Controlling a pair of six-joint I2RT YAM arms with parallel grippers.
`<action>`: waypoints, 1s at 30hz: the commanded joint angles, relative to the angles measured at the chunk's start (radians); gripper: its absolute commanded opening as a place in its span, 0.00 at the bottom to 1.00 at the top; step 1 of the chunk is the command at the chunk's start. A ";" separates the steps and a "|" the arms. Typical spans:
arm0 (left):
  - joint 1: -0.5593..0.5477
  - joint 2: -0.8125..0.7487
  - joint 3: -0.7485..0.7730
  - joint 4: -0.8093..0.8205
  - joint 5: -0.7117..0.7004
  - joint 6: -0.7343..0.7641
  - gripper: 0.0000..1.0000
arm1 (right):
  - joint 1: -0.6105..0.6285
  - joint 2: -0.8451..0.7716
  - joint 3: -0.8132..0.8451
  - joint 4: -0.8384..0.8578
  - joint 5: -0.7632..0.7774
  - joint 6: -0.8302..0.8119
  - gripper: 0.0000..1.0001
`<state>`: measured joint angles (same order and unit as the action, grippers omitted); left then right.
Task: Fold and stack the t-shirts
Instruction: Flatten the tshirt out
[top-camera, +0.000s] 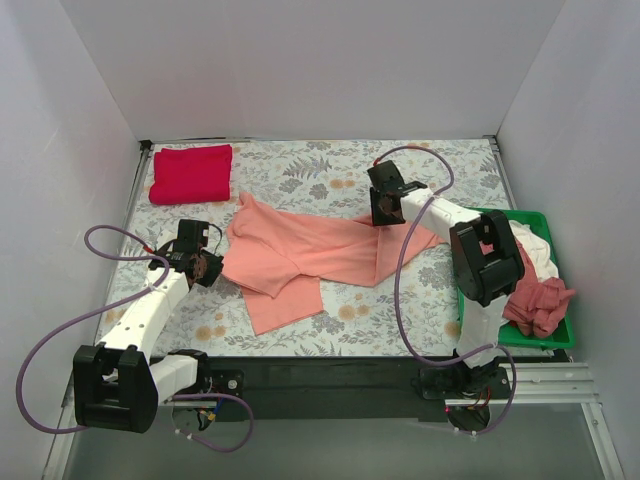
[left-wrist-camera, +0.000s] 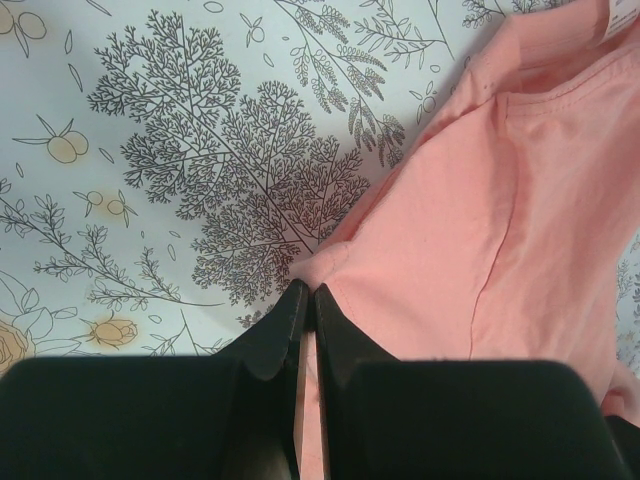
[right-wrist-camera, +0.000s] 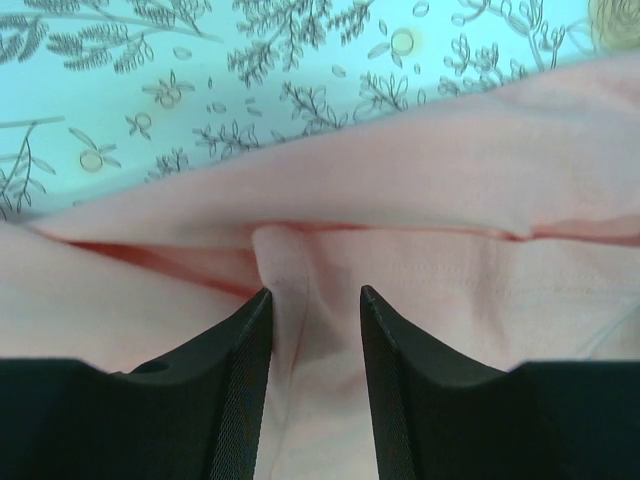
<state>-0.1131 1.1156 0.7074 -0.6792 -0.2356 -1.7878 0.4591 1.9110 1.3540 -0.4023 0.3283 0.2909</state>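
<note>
Salmon t-shirt (top-camera: 310, 255) lies crumpled across the flowered table (top-camera: 290, 165), strung between the two arms. The left claw (left-wrist-camera: 308, 300) is pressed together on the shirt's edge, with a thin strip of cloth pinched between its fingers. From there the whole garment spreads away to its right. The right claw (right-wrist-camera: 315, 300) stands apart, gripping nothing, its fingers straddling a raised pucker of the same cloth directly beneath it. The bulk of the shirt runs off to its left. The shirt's long axis therefore runs claw to claw, so any flattening pull would seem to go along that line, with the two ends drawn away from each other. The right claw looks to be the one that must act next, closing on the fold under it before the cloth can be tensioned. Well beyond the left claw sits a folded red t-shirt (top-camera: 191, 172), probably the base of the stack. To the right claw's right, a green bin (top-camera: 527, 216) holds more garments (top-camera: 538, 300).
</note>
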 joint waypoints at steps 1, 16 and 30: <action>0.003 -0.028 0.012 0.000 -0.019 0.002 0.00 | -0.005 0.039 0.072 0.028 0.034 -0.050 0.46; 0.003 -0.020 0.014 0.006 -0.011 0.007 0.00 | -0.004 0.103 0.114 -0.013 0.011 -0.104 0.44; 0.003 -0.028 0.018 0.007 -0.014 0.008 0.00 | 0.004 0.100 0.155 -0.056 0.115 -0.076 0.02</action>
<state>-0.1131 1.1156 0.7074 -0.6731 -0.2352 -1.7851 0.4625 2.0697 1.4960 -0.4408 0.3786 0.1986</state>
